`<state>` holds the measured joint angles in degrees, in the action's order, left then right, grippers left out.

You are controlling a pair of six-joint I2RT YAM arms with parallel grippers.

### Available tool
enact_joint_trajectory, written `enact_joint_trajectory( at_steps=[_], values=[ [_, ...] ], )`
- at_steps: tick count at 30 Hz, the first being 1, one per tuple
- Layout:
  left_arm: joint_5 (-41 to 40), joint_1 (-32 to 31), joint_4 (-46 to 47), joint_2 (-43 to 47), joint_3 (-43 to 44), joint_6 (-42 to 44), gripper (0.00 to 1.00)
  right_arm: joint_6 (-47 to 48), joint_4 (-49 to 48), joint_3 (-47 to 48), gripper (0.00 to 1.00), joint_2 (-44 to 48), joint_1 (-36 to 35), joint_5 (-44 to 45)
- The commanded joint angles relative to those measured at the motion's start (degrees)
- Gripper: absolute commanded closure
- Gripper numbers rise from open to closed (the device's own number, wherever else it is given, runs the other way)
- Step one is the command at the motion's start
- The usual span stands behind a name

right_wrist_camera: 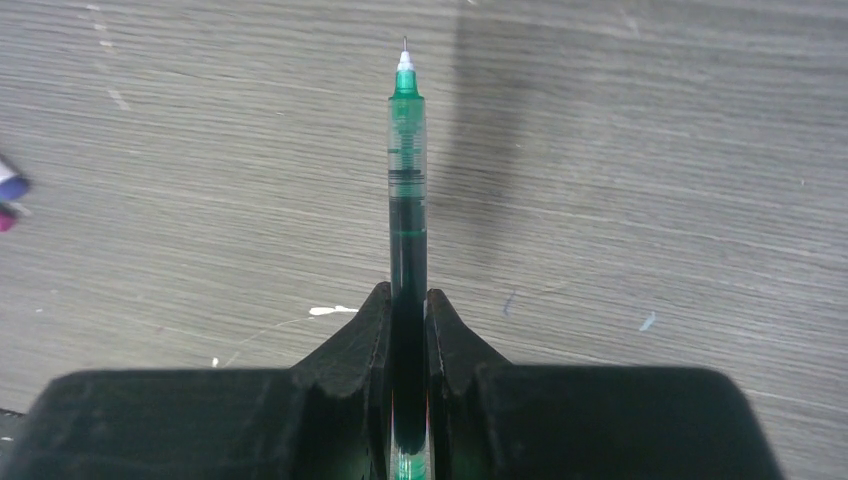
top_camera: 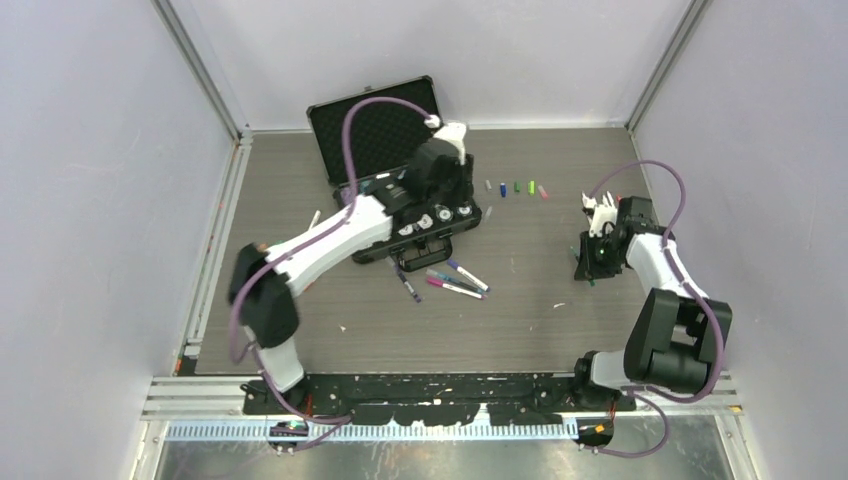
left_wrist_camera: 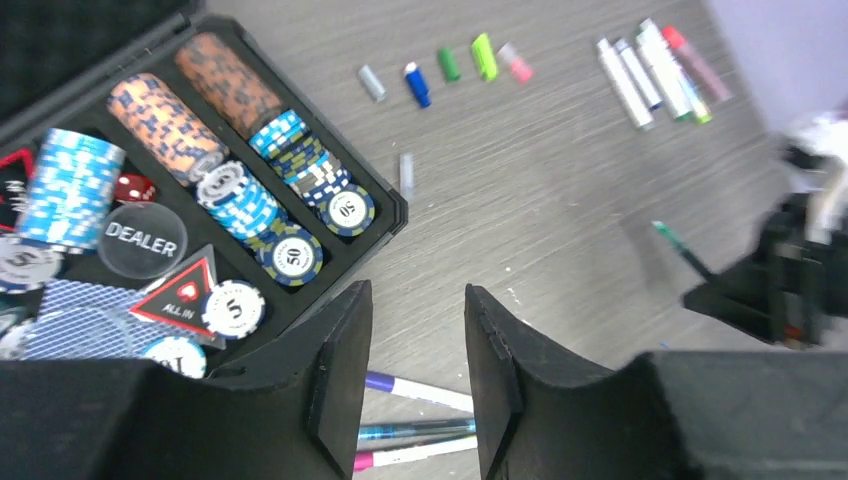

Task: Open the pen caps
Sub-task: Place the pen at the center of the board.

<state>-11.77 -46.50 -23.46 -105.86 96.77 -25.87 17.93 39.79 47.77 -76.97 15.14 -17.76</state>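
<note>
My right gripper (right_wrist_camera: 407, 295) is shut on a green pen (right_wrist_camera: 407, 180) whose bare tip points away from the jaws, a little above the table; it also shows in the top view (top_camera: 592, 262). My left gripper (left_wrist_camera: 418, 295) is open and empty, hovering by the corner of the black case (top_camera: 372, 130) above three capped pens (left_wrist_camera: 420, 392) that lie on the table (top_camera: 448, 280). Several loose pen caps (left_wrist_camera: 447, 64) lie in a row on the table (top_camera: 515, 187), and one grey cap (left_wrist_camera: 406, 175) lies apart from them. Several more pens (left_wrist_camera: 650, 70) lie side by side to the right of the row.
The open black case holds rows of poker chips (left_wrist_camera: 235, 195), a dealer button (left_wrist_camera: 142, 238) and cards; its near rim (left_wrist_camera: 385, 235) is just left of my left fingers. Grey walls close in the table on three sides.
</note>
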Motion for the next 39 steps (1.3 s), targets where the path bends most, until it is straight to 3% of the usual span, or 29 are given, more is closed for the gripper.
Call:
enact_joint_trajectory(
  at_steps=[1,10,17,28,33,39],
  values=[
    [0.8,-0.3,12.1,12.1,-13.0,2.7,0.58,1.0,-1.7,0.9,0.93,-2.7,0.2,6.5],
    [0.2,-0.2,13.5,32.8,-37.0,1.4,0.41,2.1,1.3,2.9,0.88,-9.4,-3.2,7.2],
    [-3.1,0.0,11.6,51.4,-50.8,-2.2,0.05,1.6,2.7,3.1,0.69,-11.1,-4.3,7.4],
    [2.7,0.1,9.3,70.2,-65.8,-10.9,0.00,1.6,3.2,3.9,0.66,-11.1,-4.3,7.1],
    [7.4,0.1,18.4,73.5,-72.6,-16.5,0.00,4.2,5.6,5.3,0.56,-3.3,-4.3,0.8],
    [7.0,0.1,17.9,73.1,-73.8,-18.5,0.00,9.7,11.5,9.6,0.48,3.7,-6.5,-9.4]
  ],
)
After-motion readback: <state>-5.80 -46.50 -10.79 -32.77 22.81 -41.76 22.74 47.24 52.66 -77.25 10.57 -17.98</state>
